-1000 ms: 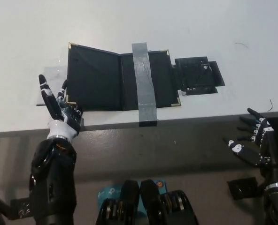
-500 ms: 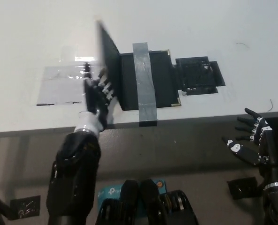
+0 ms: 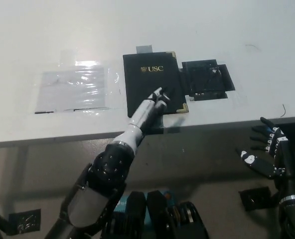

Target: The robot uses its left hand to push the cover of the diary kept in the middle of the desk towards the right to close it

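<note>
The black diary [image 3: 155, 74] lies shut in the middle of the white desk [image 3: 197, 25], its cover showing gold "USC" lettering and gold corners. My left hand [image 3: 151, 107] reaches in from the lower left and is still moving, edge-on, over the front part of the cover, fingers spread and holding nothing. My black right hand [image 3: 267, 152] hangs below the desk's front edge at the far right, open and away from the diary.
A clear plastic sheet [image 3: 73, 89] is stuck to the desk left of the diary. A patch of black tape [image 3: 207, 79] sits just right of the diary. The desk's front edge [image 3: 212, 124] runs across below the diary.
The cover swung from lying open on the left, through upright, down to the right, and the diary is now shut. My left hand followed it rightward. The right hand stayed put.
</note>
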`<state>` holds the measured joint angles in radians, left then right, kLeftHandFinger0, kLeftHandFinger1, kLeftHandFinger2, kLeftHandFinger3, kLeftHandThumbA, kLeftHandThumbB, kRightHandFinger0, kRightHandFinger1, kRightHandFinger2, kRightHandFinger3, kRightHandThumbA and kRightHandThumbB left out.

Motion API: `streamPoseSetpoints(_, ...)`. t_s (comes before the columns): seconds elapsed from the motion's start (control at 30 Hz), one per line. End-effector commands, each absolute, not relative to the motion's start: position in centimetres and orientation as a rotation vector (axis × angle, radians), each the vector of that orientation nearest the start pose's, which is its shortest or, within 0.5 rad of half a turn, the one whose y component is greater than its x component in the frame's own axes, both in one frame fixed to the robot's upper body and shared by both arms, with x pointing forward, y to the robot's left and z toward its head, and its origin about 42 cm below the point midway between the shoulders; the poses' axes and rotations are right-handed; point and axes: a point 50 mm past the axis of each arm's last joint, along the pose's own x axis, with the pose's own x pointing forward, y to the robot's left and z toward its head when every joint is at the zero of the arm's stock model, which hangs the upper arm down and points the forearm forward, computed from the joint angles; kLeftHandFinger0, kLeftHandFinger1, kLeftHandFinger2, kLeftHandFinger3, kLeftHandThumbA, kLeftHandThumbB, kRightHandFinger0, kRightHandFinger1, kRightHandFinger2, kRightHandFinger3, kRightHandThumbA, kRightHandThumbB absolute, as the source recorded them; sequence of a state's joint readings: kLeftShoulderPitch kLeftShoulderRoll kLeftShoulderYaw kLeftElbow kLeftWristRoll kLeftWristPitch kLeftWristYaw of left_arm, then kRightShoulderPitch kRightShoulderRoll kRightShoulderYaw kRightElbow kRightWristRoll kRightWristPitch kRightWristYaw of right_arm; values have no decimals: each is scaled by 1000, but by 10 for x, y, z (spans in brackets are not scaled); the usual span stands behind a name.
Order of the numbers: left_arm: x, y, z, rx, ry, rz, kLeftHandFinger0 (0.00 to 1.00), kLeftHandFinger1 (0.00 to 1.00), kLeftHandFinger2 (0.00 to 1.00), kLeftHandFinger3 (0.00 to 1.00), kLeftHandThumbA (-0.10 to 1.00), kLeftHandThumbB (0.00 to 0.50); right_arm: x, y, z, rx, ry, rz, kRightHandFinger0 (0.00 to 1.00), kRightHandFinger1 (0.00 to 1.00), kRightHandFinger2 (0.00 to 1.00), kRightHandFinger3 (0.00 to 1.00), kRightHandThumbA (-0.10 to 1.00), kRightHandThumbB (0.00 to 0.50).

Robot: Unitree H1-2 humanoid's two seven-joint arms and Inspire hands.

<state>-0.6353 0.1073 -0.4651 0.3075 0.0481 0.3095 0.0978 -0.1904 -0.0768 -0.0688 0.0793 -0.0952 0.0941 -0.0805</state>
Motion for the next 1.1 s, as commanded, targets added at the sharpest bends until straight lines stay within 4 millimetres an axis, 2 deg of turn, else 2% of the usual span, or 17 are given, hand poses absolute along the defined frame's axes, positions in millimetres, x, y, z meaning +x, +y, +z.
streamPoseSetpoints(0.0,436,53,207,1802,-607,-562,1000,1000,1000,1000,820,58,353,-243,154,-171,-89,-98,516,657,751,879,863,66)
streamPoseSetpoints(0.07,437,64,203,1780,-583,-558,1000,1000,1000,1000,943,45,353,-243,154,-168,-89,-100,508,656,754,872,847,57)
streamPoseSetpoints(0.17,437,71,209,1756,-575,-547,1000,1000,1000,1000,1000,39,354,-244,154,-170,-88,-104,507,656,754,869,846,59)
streamPoseSetpoints(0.37,431,86,226,1701,-635,-459,1000,1000,1000,1000,1000,35,351,-243,150,-153,-76,-111,502,653,737,868,845,69)
streamPoseSetpoints(0.43,427,92,232,1650,-641,-435,1000,1000,1000,1000,1000,36,351,-244,148,-165,-90,-108,494,650,744,873,845,49)
streamPoseSetpoints(0.57,410,106,247,1409,-633,-362,1000,1000,1000,1000,917,45,350,-246,146,-185,-105,-111,467,640,742,868,862,59)
streamPoseSetpoints(0.6,403,110,251,1321,-638,-336,1000,1000,1000,1000,900,46,349,-247,146,-181,-101,-115,472,646,749,870,873,68)
streamPoseSetpoints(0.63,389,115,259,1220,-639,-273,1000,1000,1000,1000,953,66,349,-247,146,-166,-96,-116,491,652,755,868,872,82)
streamPoseSetpoints(0.67,387,116,260,1210,-639,-265,1000,1000,1000,1000,959,66,349,-246,146,-165,-95,-116,494,653,756,867,871,83)
streamPoseSetpoints(0.7,369,122,271,1082,-610,-236,1000,1000,1000,1000,1000,76,349,-247,146,-155,-93,-116,503,654,757,867,859,88)
streamPoseSetpoints(0.73,366,124,275,1062,-605,-229,1000,1000,1000,1000,1000,79,351,-246,147,-147,-95,-114,506,654,758,867,853,88)
streamPoseSetpoints(0.77,354,128,282,1010,-606,-216,1000,1000,1000,1000,1000,73,352,-245,147,-174,-110,-115,486,635,746,862,849,58)
streamPoseSetpoints(0.8,340,136,289,903,-610,-188,1000,1000,1000,1000,1000,101,352,-245,148,-180,-107,-113,476,632,746,867,854,45)
streamPoseSetpoints(0.87,314,155,299,723,-624,-169,1000,1000,1000,1000,1000,121,352,-245,148,-185,-102,-113,459,629,743,872,861,49)
streamPoseSetpoints(0.93,304,164,303,647,-639,-161,1000,1000,1000,1000,1000,109,351,-246,148,-175,-102,-118,455,628,737,868,861,62)
streamPoseSetpoints(0.97,288,186,303,517,-649,-148,1000,1000,1000,1000,1000,111,352,-247,147,-174,-102,-123,441,618,721,852,861,81)
streamPoseSetpoints(1.07,275,212,293,415,-630,-85,1000,1000,1000,1000,1000,120,354,-249,148,-168,-102,-122,458,626,722,846,877,104)
